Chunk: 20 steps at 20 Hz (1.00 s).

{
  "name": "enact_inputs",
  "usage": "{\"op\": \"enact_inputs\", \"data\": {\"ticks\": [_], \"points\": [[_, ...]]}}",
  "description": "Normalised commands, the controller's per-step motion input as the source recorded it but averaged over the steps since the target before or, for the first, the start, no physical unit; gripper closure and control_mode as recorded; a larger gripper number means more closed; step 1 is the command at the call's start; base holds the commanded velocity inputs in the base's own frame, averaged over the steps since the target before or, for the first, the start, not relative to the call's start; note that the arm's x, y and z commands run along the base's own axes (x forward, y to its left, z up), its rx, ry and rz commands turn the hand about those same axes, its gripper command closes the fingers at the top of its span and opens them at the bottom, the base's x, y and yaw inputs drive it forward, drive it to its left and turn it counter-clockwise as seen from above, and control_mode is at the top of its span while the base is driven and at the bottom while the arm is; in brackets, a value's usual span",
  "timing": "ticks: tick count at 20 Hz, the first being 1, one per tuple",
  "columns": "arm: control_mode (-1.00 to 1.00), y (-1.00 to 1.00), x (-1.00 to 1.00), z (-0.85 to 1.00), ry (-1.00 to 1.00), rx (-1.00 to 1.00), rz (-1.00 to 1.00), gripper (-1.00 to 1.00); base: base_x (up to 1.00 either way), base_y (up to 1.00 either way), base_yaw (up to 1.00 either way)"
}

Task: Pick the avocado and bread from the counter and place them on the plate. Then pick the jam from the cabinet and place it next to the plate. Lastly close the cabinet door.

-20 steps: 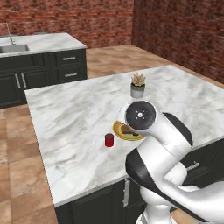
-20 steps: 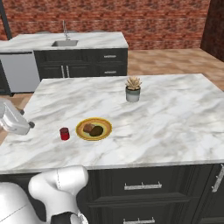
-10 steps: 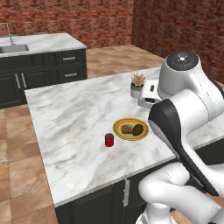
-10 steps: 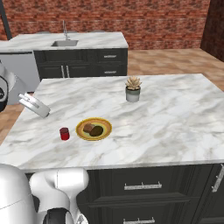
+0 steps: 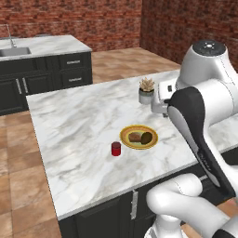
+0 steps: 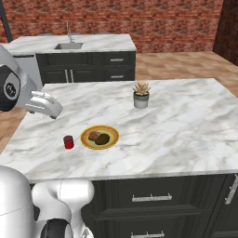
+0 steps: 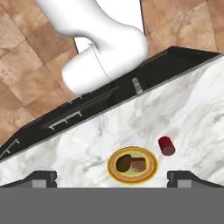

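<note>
The plate [image 5: 124, 135] [image 6: 86, 135] [image 7: 111, 168] lies on the marble counter [image 5: 74, 121] [image 6: 186, 116] [image 7: 192, 109]. On it rest the tan bread [image 5: 135, 137] [image 6: 94, 136] [image 7: 139, 165] and the dark avocado [image 5: 147, 138] [image 6: 103, 139] [image 7: 124, 162], side by side. The red jam [image 5: 116, 148] [image 6: 69, 142] [image 7: 166, 145] jar stands upright on the counter close beside the plate. My gripper [image 5: 160, 108] [image 6: 52, 113] [image 7: 113, 177] hangs high above the counter, open and holding nothing, looking down at the plate. The cabinet and its door are out of view.
A grey pot with a spiky plant [image 5: 146, 90] [image 6: 141, 95] stands farther back on the counter. Behind it is a second counter with a sink [image 5: 14, 51] [image 6: 69, 45] before a brick wall. Dark drawer fronts [image 6: 153, 197] [image 7: 65, 120] run below the counter's edge.
The hand has come from the left, beyond the jar, and swung up and back above the counter. The jaws stayed open. Plate, food and jar have not moved.
</note>
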Motion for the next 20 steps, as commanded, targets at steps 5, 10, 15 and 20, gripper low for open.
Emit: {"op": "enact_inputs", "data": {"ticks": [5, 10, 15, 20], "points": [[-1.0, -0.01, -0.12, -0.22, -0.06, 0.01, 0.22, -1.0, 0.0, 0.0, 0.0], [-1.0, -0.02, -0.1, -0.19, -0.01, 0.04, 0.25, -1.0, 0.0, 0.0, 0.0], [-1.0, -0.02, -0.1, -0.04, -0.01, 0.05, 0.26, -1.0, 0.0, 0.0, 0.0], [-1.0, -0.01, -0.12, 0.0, -0.03, 0.06, 0.13, -1.0, 0.0, 0.0, 0.0]]}}
